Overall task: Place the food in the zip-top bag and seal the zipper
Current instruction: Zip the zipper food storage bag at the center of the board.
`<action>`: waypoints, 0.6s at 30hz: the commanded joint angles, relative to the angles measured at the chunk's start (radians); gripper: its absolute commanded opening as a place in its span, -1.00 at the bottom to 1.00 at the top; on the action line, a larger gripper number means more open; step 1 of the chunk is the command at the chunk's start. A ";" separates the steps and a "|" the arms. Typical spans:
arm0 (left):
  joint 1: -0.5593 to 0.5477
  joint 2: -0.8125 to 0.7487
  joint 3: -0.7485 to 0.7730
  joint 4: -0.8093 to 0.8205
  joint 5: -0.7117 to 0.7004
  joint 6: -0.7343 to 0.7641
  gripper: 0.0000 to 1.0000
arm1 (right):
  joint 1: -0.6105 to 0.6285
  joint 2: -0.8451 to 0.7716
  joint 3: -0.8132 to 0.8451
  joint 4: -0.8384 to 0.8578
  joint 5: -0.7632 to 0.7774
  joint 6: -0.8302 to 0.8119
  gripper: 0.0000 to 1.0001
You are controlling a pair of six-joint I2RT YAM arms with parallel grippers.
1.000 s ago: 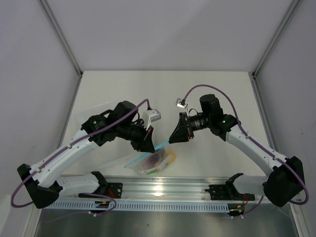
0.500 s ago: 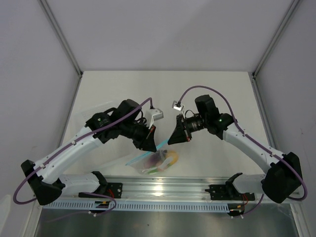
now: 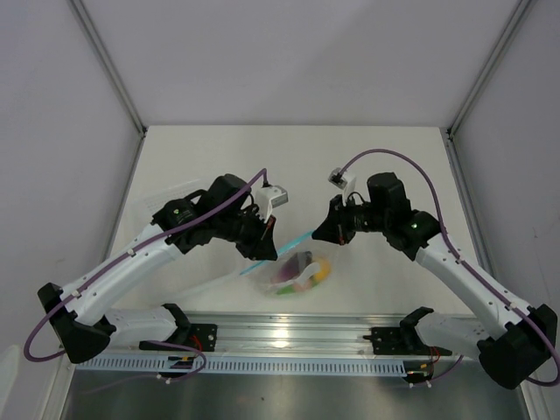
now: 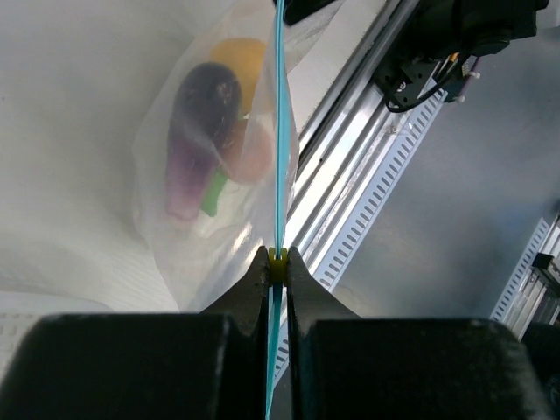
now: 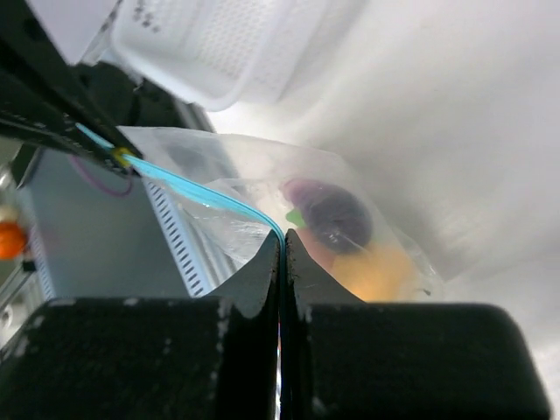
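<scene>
The clear zip-top bag (image 3: 293, 273) hangs between my two grippers above the table's near edge. Its light blue zipper (image 3: 300, 237) is stretched taut between them. The food is inside: a purple piece (image 4: 194, 131), a yellow piece (image 4: 241, 54), a pink piece (image 4: 248, 157) and a green bit (image 4: 211, 192). My left gripper (image 3: 265, 246) is shut on the zipper at its small yellow slider (image 4: 276, 260). My right gripper (image 3: 325, 231) is shut on the zipper's other end (image 5: 282, 241). The purple piece (image 5: 331, 210) and the yellow piece (image 5: 376, 269) show through the bag in the right wrist view.
A white perforated basket (image 5: 214, 44) stands behind the left arm; it also shows in the top view (image 3: 171, 199). An aluminium rail (image 3: 289, 328) runs along the table's near edge, right below the hanging bag.
My right gripper has moved right along the zipper, pulling it taut. The bag has shifted right and back. My left gripper has stayed nearly still.
</scene>
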 commanded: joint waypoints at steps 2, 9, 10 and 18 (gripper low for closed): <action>0.005 -0.027 0.026 -0.054 -0.039 -0.028 -0.99 | -0.041 -0.063 -0.009 -0.072 0.268 0.018 -1.00; 0.005 -0.030 0.018 -0.057 -0.072 -0.033 -0.99 | -0.067 -0.106 -0.021 -0.145 0.389 0.041 -1.00; 0.005 -0.028 0.017 -0.061 -0.080 -0.035 -0.99 | -0.070 -0.114 -0.024 -0.153 0.398 0.046 -1.00; 0.010 -0.030 0.018 -0.074 -0.138 -0.050 -0.97 | -0.083 -0.157 -0.032 -0.214 0.438 0.059 -1.00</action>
